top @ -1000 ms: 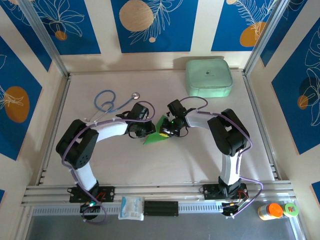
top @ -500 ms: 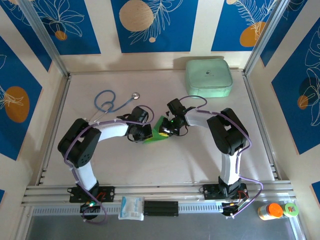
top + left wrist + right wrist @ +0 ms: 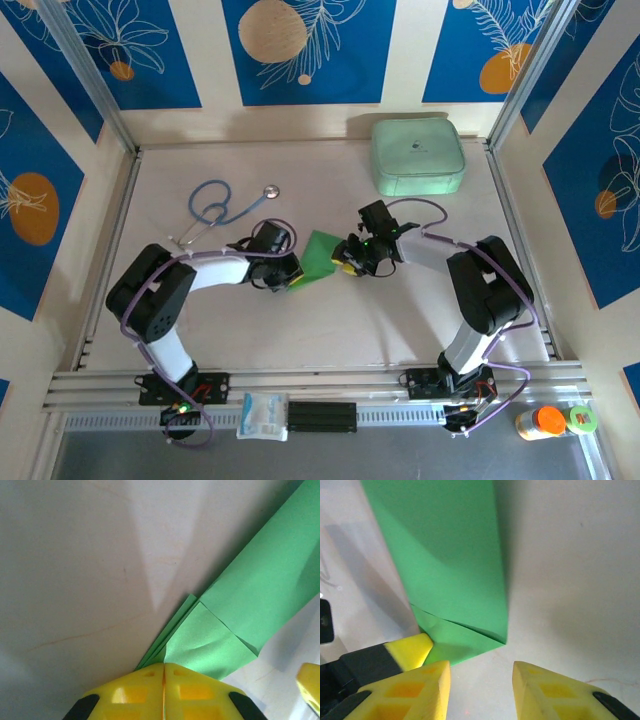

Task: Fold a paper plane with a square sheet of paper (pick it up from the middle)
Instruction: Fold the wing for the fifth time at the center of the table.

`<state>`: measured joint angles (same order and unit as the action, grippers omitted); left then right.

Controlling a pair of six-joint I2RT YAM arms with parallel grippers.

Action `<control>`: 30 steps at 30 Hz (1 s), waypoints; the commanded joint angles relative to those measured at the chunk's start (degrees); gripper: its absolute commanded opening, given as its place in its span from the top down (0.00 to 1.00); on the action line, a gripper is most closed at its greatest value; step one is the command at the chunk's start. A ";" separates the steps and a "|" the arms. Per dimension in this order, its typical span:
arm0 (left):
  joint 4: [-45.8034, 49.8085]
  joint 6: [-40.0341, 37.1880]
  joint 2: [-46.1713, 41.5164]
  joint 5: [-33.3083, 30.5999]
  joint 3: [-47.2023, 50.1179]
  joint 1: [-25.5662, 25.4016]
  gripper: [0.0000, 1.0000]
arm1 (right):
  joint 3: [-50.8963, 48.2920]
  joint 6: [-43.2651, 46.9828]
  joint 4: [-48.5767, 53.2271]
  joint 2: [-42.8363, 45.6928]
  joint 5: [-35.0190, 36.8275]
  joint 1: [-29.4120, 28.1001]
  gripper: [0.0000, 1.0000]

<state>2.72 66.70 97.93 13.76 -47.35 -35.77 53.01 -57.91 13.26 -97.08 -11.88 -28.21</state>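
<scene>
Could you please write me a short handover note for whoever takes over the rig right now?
Left pincer: shut on one end of the green paper.
Right pincer: open, holding nothing, just off the paper's other end.
Paper: in the middle of the workspace, between the two pincers.
Done: several folds; creased layers overlap.
Left: it looks unfinished, with no clear pointed dart or wings yet, so more folds are likely needed.

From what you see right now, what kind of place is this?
Probably a robot test cell: left arm and right arm bolted to a rail, patterned panels walling the table, unrelated props like a stethoscope and mint case.
</scene>
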 commanded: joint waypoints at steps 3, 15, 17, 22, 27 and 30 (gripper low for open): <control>-1.64 3.32 -1.25 2.23 1.75 -0.34 0.87 | 1.01 -2.96 -1.14 -3.07 -2.11 -1.08 0.62; -1.69 1.23 -3.93 3.46 1.50 -0.28 0.78 | 3.58 -0.63 0.70 -5.71 -1.73 -2.29 0.62; -1.46 0.61 -4.24 3.81 1.22 -0.35 0.77 | 3.76 -0.46 0.98 -5.89 -1.62 -2.38 0.62; -0.19 0.19 -4.53 3.91 2.03 -0.31 0.77 | 3.85 -0.45 1.49 -6.04 -1.24 -2.47 0.62; -1.02 0.79 -4.58 3.39 4.25 -0.29 0.79 | 3.46 -0.46 2.42 -5.19 0.09 -2.56 0.62; -1.69 0.89 -4.68 2.75 4.81 -0.27 0.80 | 2.62 -0.58 2.56 -3.97 1.50 -2.62 0.62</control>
<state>0.91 68.29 94.54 16.51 -43.31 -35.81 55.55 -58.96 13.74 -102.32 -11.75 -30.41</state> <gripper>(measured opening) 0.203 0.381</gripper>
